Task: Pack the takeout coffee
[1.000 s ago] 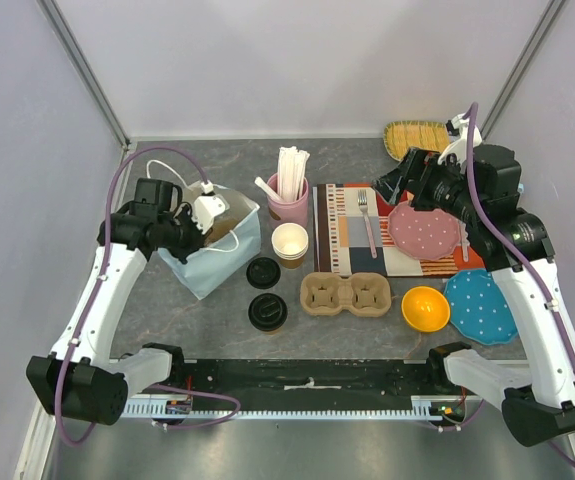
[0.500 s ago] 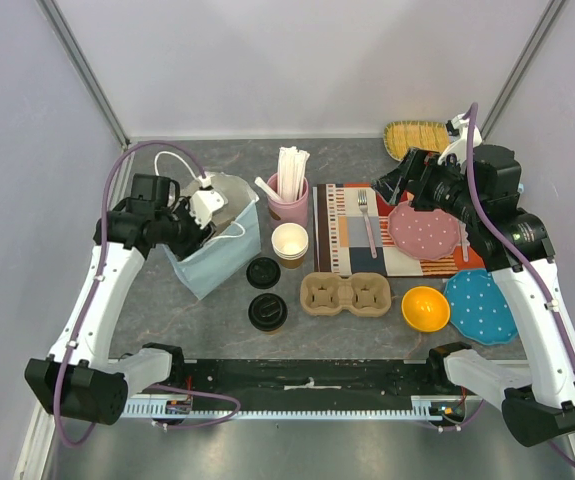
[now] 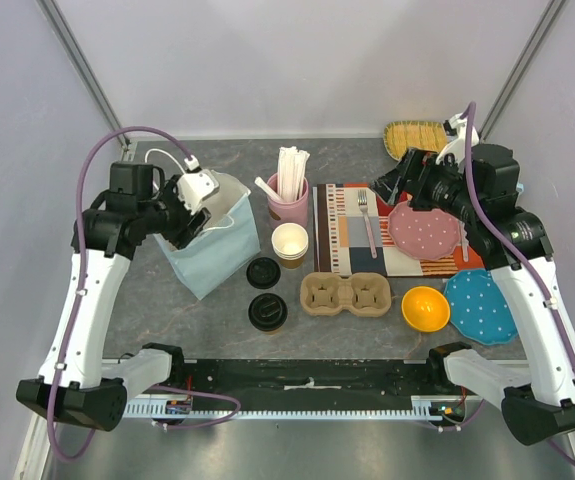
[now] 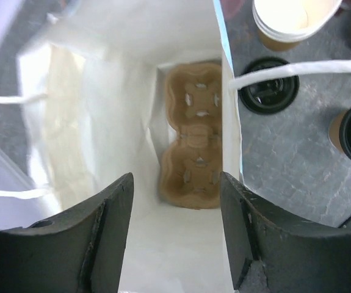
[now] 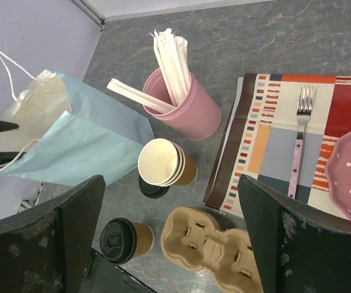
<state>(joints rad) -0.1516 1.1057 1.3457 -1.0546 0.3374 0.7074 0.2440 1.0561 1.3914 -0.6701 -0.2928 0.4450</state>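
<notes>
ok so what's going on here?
The left tool hangs open over the light-blue paper bag, which has a cup carrier lying at its bottom. The takeout coffee stands on the table near the bag, untouched and not yet packed. The right tool is open and holds nothing.

1 overhead, 2 wrist close-ups, bag [image 3: 212, 255] shared
</notes>
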